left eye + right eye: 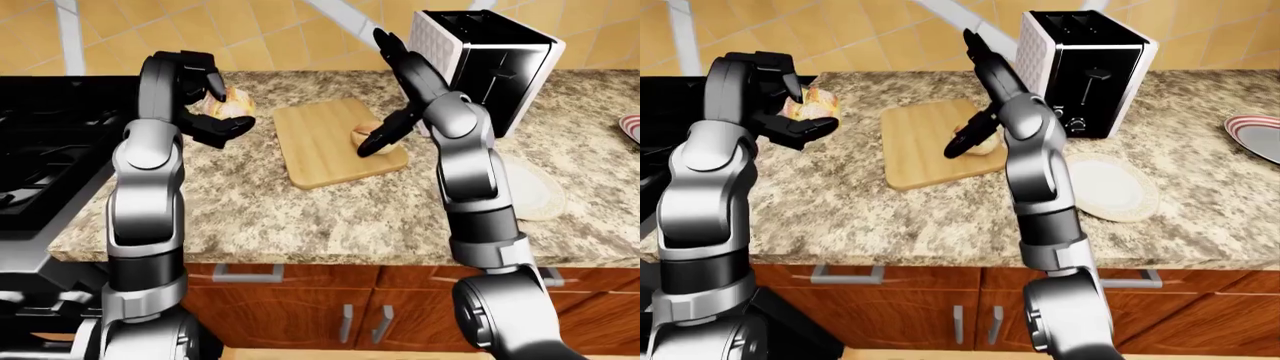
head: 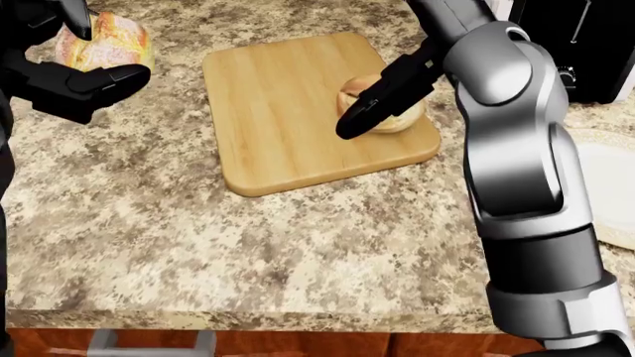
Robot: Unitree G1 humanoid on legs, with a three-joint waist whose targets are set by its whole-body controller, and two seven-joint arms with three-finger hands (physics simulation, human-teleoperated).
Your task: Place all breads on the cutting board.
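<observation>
- The left hand (image 2: 62, 71) is raised over the left part of the table (image 2: 199, 245), its black fingers (image 2: 94, 80) curled round a golden-brown bread (image 2: 107, 43); the bread sits pinched between an upper finger and the lower ones, held clear of the table top.
- The right hand (image 1: 395, 82) is spread: one finger (image 1: 385, 43) points up toward the tiled wall (image 1: 240, 37) and another (image 2: 382, 97) reaches down across the cutting board (image 2: 283, 111), with nothing gripped between them.
- The cutting board is a pale wooden slab with rounded corners, lying flat on the speckled granite table, between the two hands in the head view.
- A round bun (image 2: 402, 117) lies on the board near its right edge; the down-reaching finger of the right hand crosses over it in the head view, and whether it touches the bun cannot be told.
- A black-and-white toaster (image 1: 1085, 67) stands upright on the table, to the right of the board and just beyond the right arm.
- A pale round plate (image 1: 1110, 187) lies flat on the table to the right of the right arm in the right-eye view.
- A second, red-rimmed plate (image 1: 1255, 135) shows partly at the right edge of that view.
- A black stove (image 1: 45, 142) fills the left side of the left-eye view, beside the table.
- Brown cabinet doors (image 1: 900, 315) with metal handles run below the table edge.
</observation>
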